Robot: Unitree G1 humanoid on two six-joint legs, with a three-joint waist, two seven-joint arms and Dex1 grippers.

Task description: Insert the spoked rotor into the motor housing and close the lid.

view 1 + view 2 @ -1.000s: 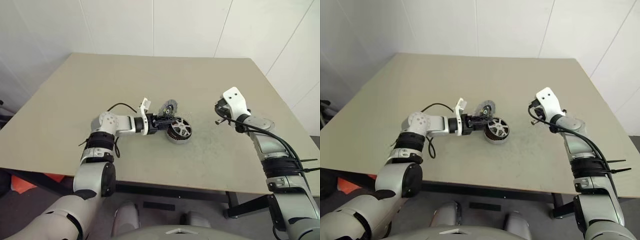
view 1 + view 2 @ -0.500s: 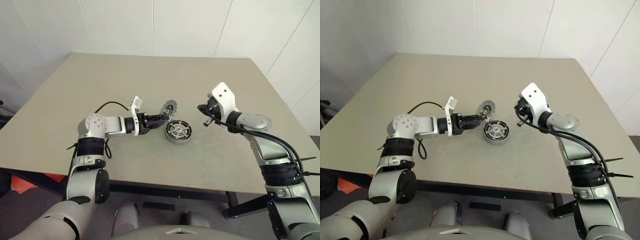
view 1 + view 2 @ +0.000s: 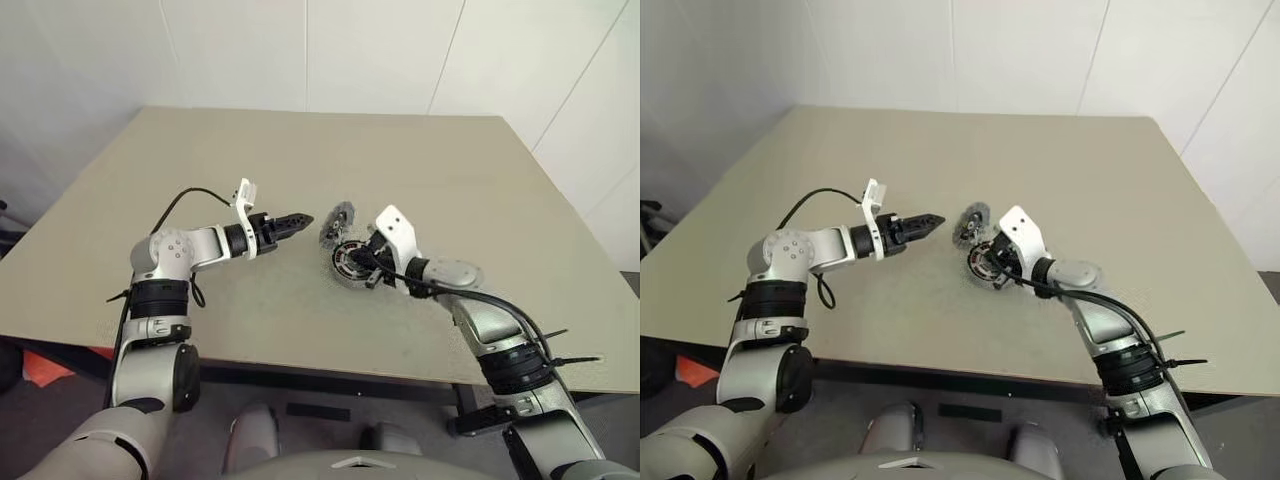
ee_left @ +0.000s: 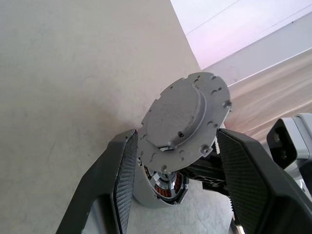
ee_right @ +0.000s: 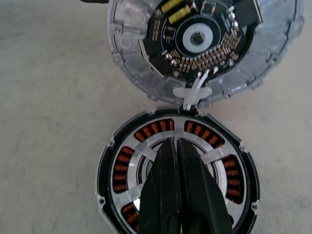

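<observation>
Now the motor housing (image 5: 175, 183) sits on the surface (image 3: 200, 170) with the spoked rotor (image 5: 127, 155) seated inside it and the lid (image 5: 204, 44) standing raised behind. Right claw (image 5: 176, 146), clenched, rests on the rotor's hub. Left claw (image 3: 297, 218) hovers released beside the lid.

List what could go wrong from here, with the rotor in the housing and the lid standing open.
1. The right gripper, jaws shut, is over the centre of the spoked rotor. Nothing grips the motor housing, so a push may slide it across the table.
2. Thin white wires join the upright lid to the housing, and closing may pinch them.
3. The lid could tip down onto the right gripper.
</observation>
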